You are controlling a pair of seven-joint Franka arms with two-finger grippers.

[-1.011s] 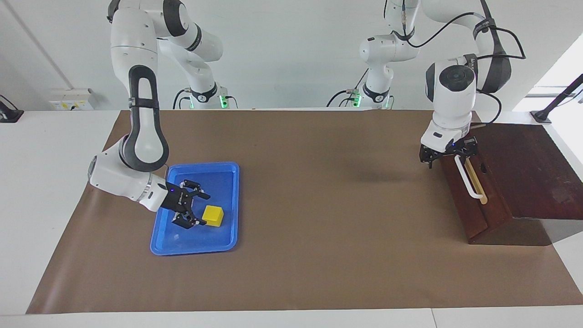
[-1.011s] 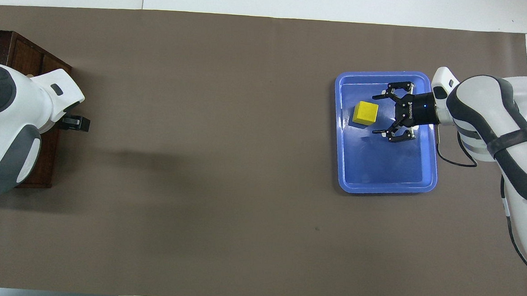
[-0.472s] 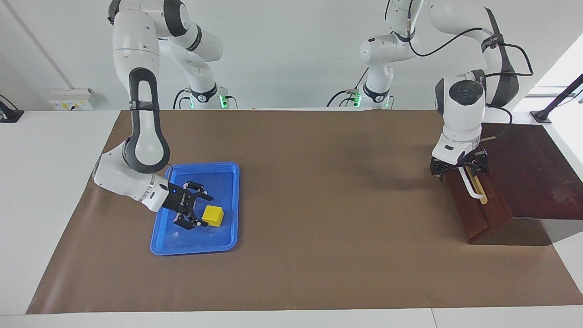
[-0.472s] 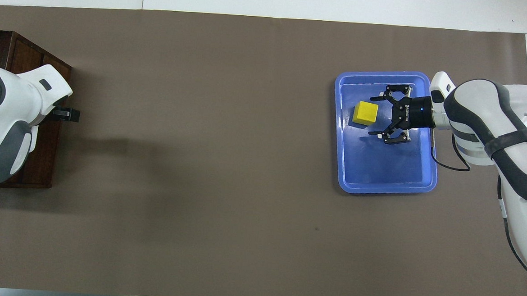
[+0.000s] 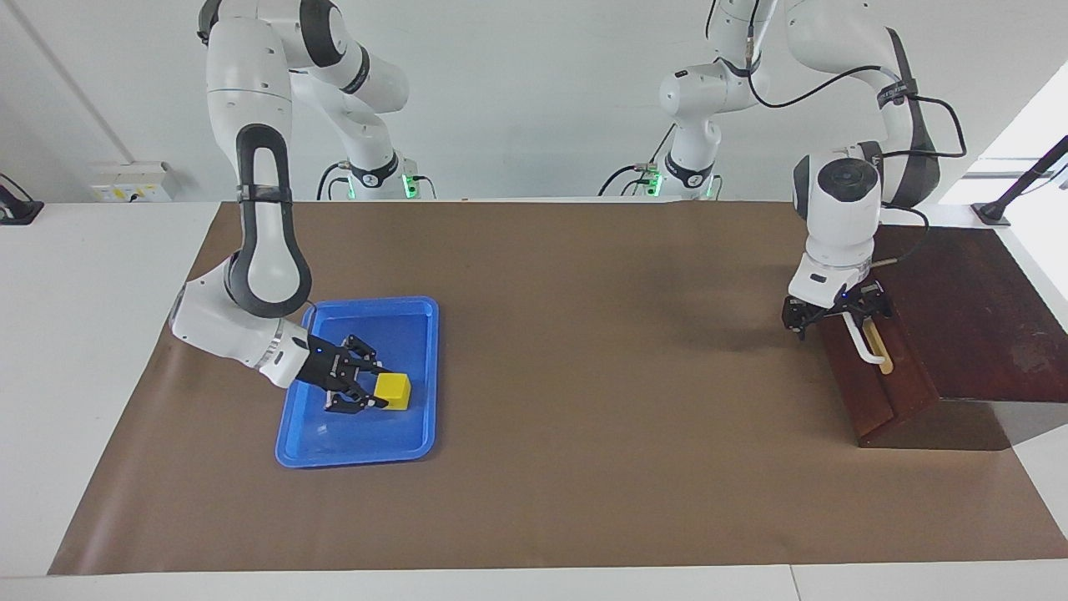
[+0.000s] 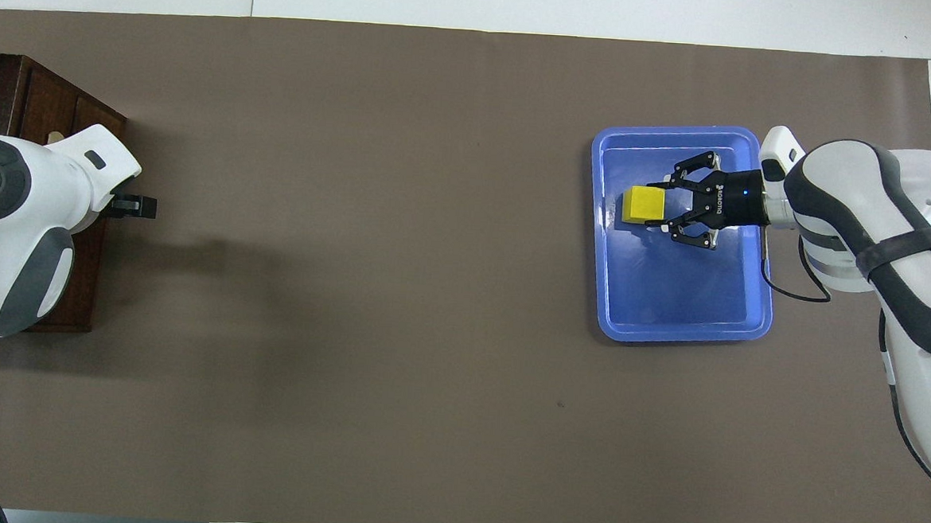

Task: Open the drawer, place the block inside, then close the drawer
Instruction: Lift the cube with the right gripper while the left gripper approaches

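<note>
Right gripper (image 5: 377, 392) clenches the block (image 5: 392, 391) in the tray (image 5: 421, 367); left gripper (image 5: 837, 315) gapes over the handle (image 5: 863, 344), whose long axis runs toward the robots.

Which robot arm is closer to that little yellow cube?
The right. Its end effector is shut on the block in the blue tray; the left end effector is at the drawer handle.
</note>
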